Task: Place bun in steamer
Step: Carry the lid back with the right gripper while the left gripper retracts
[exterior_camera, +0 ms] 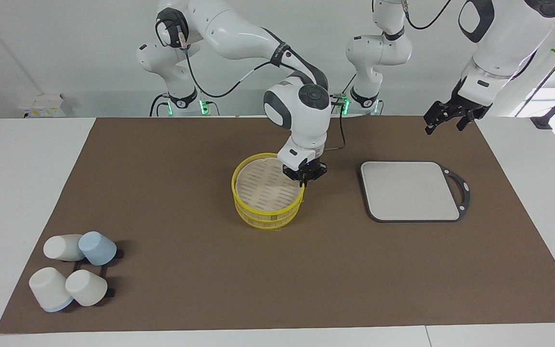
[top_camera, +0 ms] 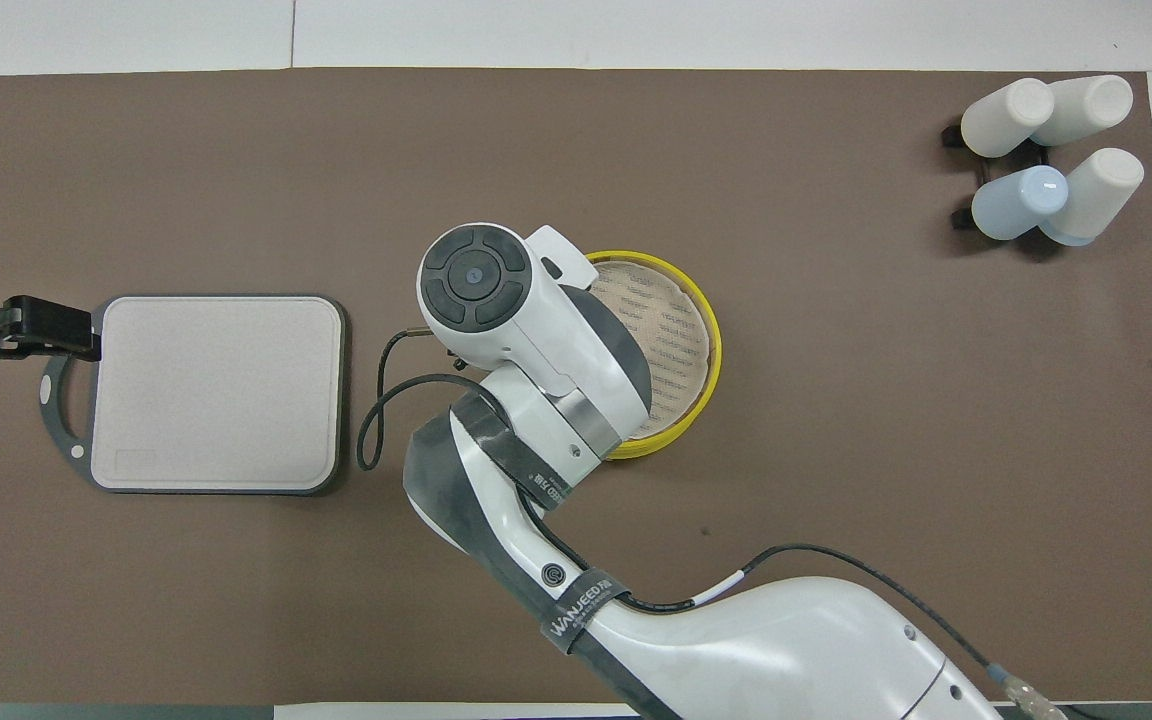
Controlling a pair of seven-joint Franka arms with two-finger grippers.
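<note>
You can't see the bun; judging by the lid (exterior_camera: 264, 181) sitting on the steamer (exterior_camera: 268, 218) mid-desk, it's likely inside. Right gripper (exterior_camera: 305, 177) fingers pinch the lid's rim; release remains. Left gripper (exterior_camera: 446, 117) waits above the desk, fingers open.

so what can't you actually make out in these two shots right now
- Small cream-white bun: in neither view; the yellow-rimmed bamboo lid covers the yellow-rimmed bamboo steamer basket.
- Right gripper: at the lid's rim in the facing view, grip too small to tell; in the overhead view its own arm hides it.
- Left gripper: fingers visibly open in the facing view; the arm runs off the overhead view's edge.
</note>
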